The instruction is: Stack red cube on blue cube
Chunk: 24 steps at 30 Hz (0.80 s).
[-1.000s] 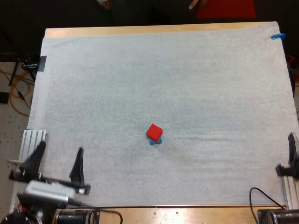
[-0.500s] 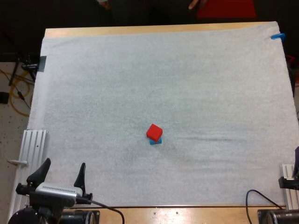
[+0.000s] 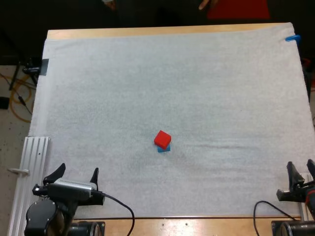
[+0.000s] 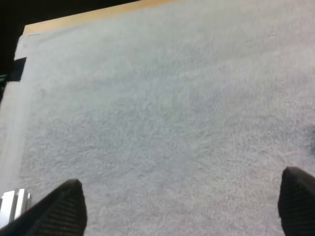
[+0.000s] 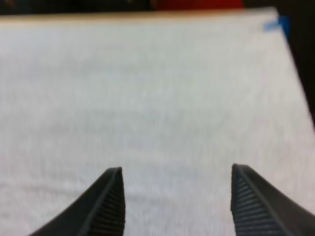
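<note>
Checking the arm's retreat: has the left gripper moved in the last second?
Yes. The left gripper has pulled back toward the mat's near edge and shifted sideways, clear of the metal rail.

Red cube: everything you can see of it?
The red cube is a small, plain, bright red block, matte in look. It rests on the blue cube, twisted a bit against it, so a strip of blue shows at its near side. The stack stands around the middle of the white mat, somewhat toward the near edge. Only the blue cube touches it; the left hand and right hand are open, far off at the near edge.
</note>
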Each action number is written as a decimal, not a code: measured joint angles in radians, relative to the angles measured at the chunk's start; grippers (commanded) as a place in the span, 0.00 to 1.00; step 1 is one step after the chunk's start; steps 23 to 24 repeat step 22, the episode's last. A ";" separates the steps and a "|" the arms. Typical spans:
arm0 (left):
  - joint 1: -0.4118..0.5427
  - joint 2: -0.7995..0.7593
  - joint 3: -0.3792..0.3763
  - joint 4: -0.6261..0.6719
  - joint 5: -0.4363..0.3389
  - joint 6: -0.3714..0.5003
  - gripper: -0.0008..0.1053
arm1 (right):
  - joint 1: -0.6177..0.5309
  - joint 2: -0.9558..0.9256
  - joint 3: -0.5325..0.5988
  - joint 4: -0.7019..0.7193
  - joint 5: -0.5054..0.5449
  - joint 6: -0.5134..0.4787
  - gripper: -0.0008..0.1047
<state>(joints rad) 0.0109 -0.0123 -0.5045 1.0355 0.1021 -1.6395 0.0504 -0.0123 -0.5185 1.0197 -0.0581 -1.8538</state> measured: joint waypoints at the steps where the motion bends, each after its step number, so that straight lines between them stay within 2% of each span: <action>1: 0.000 0.000 0.000 -0.002 0.000 0.000 0.73 | 0.000 0.000 0.004 0.004 -0.001 0.000 0.47; 24: 0.000 0.000 0.000 -0.014 0.000 0.000 0.73 | 0.000 0.000 0.006 0.002 -0.001 0.000 0.47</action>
